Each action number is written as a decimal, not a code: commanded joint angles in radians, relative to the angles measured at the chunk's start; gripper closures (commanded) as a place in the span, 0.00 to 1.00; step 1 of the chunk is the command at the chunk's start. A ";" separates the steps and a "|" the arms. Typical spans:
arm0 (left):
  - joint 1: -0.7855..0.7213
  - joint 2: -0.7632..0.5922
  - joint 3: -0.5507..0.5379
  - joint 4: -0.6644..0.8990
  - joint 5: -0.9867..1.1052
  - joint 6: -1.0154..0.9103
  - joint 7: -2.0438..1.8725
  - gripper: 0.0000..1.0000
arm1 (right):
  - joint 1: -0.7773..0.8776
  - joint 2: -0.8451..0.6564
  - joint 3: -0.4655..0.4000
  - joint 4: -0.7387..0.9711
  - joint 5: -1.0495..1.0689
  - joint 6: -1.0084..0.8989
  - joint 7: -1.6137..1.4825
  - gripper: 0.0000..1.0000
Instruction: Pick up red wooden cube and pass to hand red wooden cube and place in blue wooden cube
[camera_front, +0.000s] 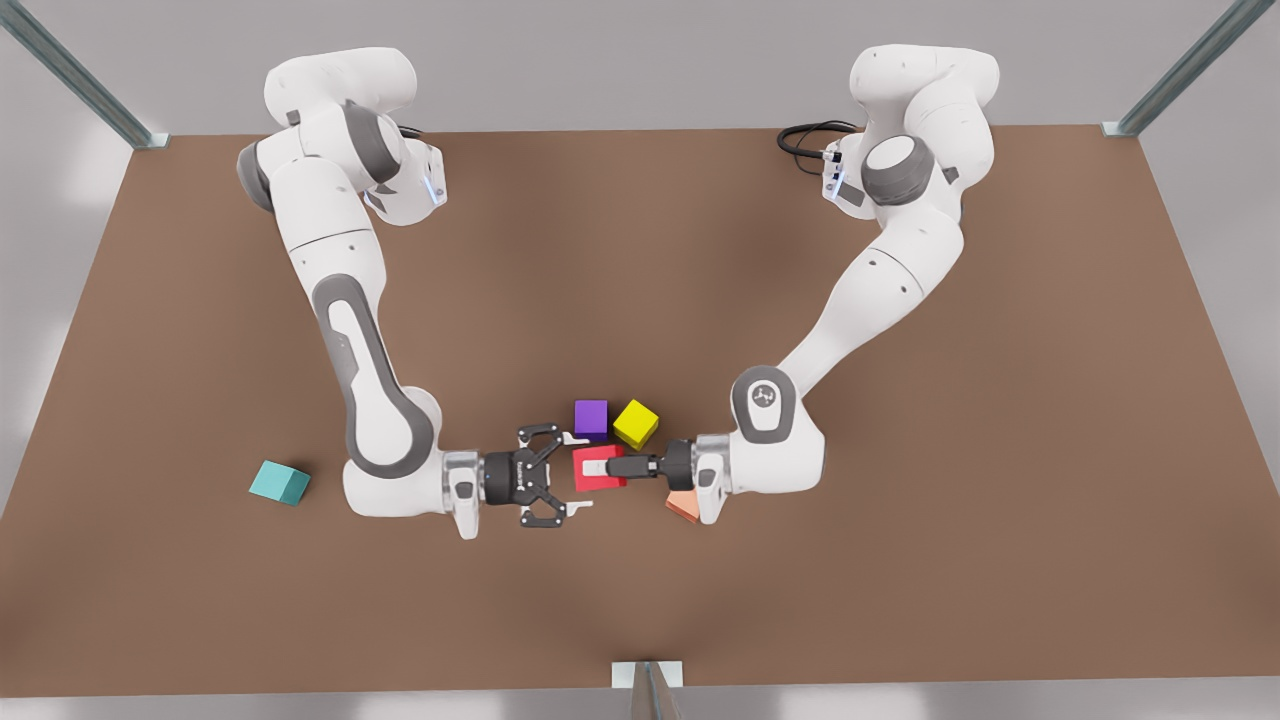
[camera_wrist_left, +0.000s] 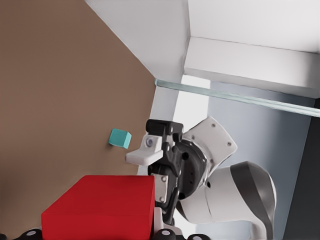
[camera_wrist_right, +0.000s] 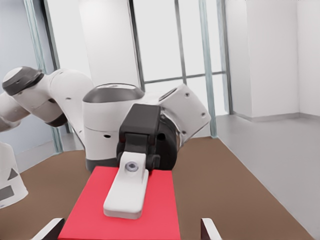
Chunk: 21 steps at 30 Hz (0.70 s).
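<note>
The red wooden cube (camera_front: 598, 468) hangs in the middle of the scene, well away from the table's front edge. My left gripper (camera_front: 612, 467), on the arm at the front view's right, is shut on it, with one white finger (camera_wrist_right: 127, 192) lying across its top face. Facing it from the front view's left, my right gripper (camera_front: 578, 471) is open, and its fingertips (camera_wrist_right: 207, 229) straddle the near end of the red cube (camera_wrist_right: 125, 220). The blue wooden cube (camera_front: 280, 483), teal in colour, rests alone on the table at the front view's left, and also appears as the teal cube (camera_wrist_left: 120, 138) beyond the red cube (camera_wrist_left: 100, 207).
A purple cube (camera_front: 591, 419) and a yellow cube (camera_front: 636, 424) sit just behind the two grippers. A pale orange cube (camera_front: 683, 507) lies partly under the left arm's wrist. The brown table (camera_front: 900, 560) stretches wide on both sides.
</note>
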 joint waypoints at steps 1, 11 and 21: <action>-0.005 -0.002 -0.002 0.000 -0.018 0.016 0.096 0.43 | 0.005 -0.001 0.001 0.001 0.009 0.010 -0.059 0.00; -0.023 -0.002 0.000 0.002 -0.018 0.053 0.096 0.43 | 0.013 0.011 0.001 -0.007 0.012 0.007 -0.057 0.00; -0.023 -0.005 -0.002 0.002 -0.018 0.055 0.092 0.43 | 0.016 0.025 0.001 -0.013 0.012 0.005 -0.060 0.00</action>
